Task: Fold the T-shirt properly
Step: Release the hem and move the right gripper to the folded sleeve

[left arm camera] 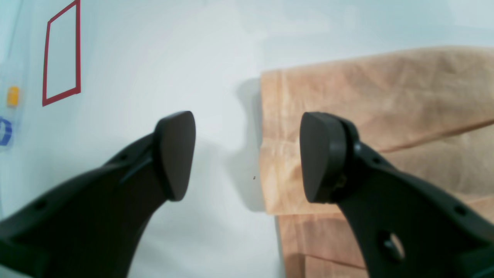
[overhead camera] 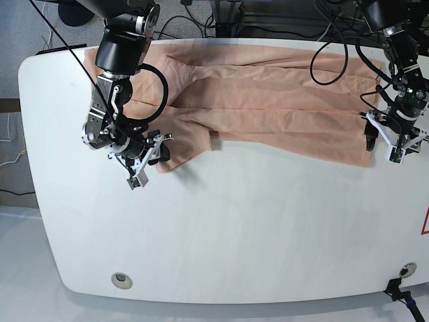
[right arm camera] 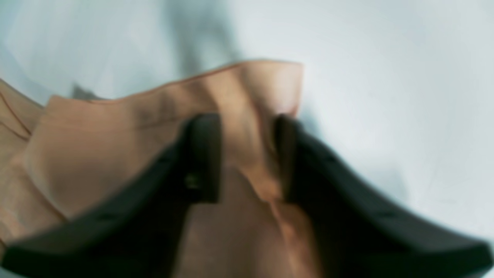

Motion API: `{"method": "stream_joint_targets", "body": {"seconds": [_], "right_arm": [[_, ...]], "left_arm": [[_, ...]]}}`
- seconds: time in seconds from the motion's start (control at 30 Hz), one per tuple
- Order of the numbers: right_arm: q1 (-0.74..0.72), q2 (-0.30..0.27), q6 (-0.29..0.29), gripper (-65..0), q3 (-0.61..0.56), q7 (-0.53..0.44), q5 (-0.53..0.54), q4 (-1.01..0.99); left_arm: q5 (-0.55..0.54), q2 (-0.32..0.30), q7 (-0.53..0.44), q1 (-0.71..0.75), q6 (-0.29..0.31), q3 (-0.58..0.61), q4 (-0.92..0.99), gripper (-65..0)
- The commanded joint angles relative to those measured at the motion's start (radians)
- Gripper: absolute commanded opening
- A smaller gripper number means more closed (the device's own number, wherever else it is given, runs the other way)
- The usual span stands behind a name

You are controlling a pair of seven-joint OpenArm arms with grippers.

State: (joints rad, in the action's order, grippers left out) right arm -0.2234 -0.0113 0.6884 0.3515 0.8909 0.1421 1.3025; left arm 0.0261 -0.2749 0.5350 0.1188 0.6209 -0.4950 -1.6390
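Blurring spoils the right wrist view, so fabric detail there is hard to make out; the right jaws (right arm camera: 247, 158) stand either side of a raised ridge of the shirt (overhead camera: 268, 107), cloth touching both inner faces, but whether they are clenched on it I cannot tell; arms cover part of the shirt's far corners in the base view; the shirt lies rumpled on the table (overhead camera: 221, 228), long axis running from one pair of jaws to the other, its hem edges by each; the left jaws (left arm camera: 247, 154) are released, holding nothing, one finger over bare table, the other over the shirt's edge; no print or readable writing shows; a red outline (left arm camera: 61, 54) lies beyond the left jaws.
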Motion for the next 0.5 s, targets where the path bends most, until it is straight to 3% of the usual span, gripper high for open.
{"method": "stream_joint_targets", "body": {"seconds": [0.0,0.03,0.07,0.27,0.47], "right_arm": [[-0.015,-0.005,0.004,-57.7,-0.002,0.006,0.003,0.013],[-0.015,-0.005,0.004,-63.9,-0.002,0.006,0.003,0.013],[-0.017,-0.005,0.004,-65.0,-0.002,0.006,0.003,0.013],[-0.012,0.004,0.004,-65.0,-0.002,0.024,0.012,0.081],[0.014,0.006,0.003,-65.0,0.001,0.245,0.202,0.256]], "left_arm": [[-0.01,-0.017,-0.017,-0.012,-0.006,-0.004,-0.014,-26.1],[-0.01,-0.017,-0.017,-0.012,-0.006,-0.003,-0.014,-26.1],[-0.01,-0.017,-0.017,-0.012,-0.006,-0.003,-0.014,-26.1],[-0.01,-0.016,-0.017,-0.014,-0.006,-0.003,-0.013,-26.1],[-0.01,-0.016,-0.017,-0.018,-0.006,-0.003,0.018,-26.1]]}}
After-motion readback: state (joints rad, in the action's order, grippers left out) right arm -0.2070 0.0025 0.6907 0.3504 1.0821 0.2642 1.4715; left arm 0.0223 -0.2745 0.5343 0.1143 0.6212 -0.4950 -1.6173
